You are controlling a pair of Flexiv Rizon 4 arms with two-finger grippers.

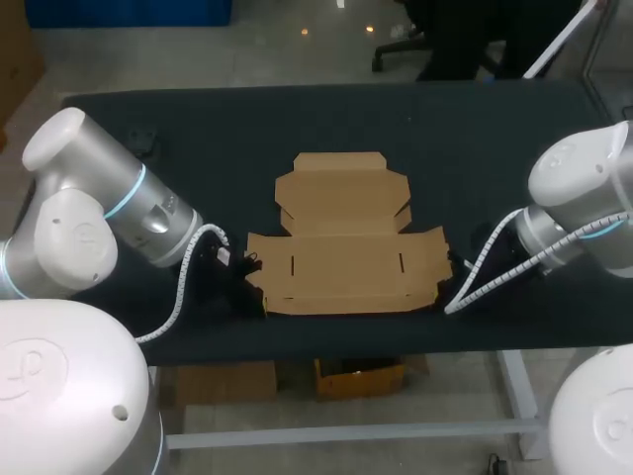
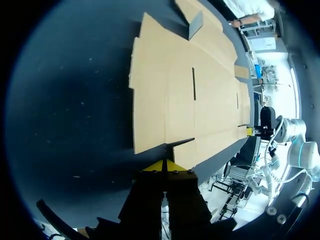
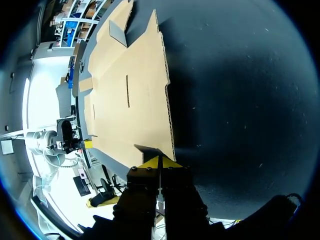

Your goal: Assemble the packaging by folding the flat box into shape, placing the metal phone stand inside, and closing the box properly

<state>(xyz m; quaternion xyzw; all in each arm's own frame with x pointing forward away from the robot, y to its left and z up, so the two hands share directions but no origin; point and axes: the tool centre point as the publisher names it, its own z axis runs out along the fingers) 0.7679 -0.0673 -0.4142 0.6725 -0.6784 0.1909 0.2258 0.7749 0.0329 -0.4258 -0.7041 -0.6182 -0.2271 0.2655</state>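
Evidently the flat brown cardboard box blank (image 1: pixel 346 259) lies unfolded near the black worktop's (image 1: pixel 198 129) front edge. The left end effector (image 2: pixel 164 164) and right end effector (image 3: pixel 159 162) are each pinched closed on one of its front corners. Raise both sides evenly, bending only along the creases.

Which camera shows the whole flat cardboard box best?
The head view. It looks down from above, so the whole flat box shows, every flap included. Each wrist view sees it slanted from one end, with the far flaps hard to make out.

No readable text, flat box (image 1: pixel 346 267) plain unprinted cardboard
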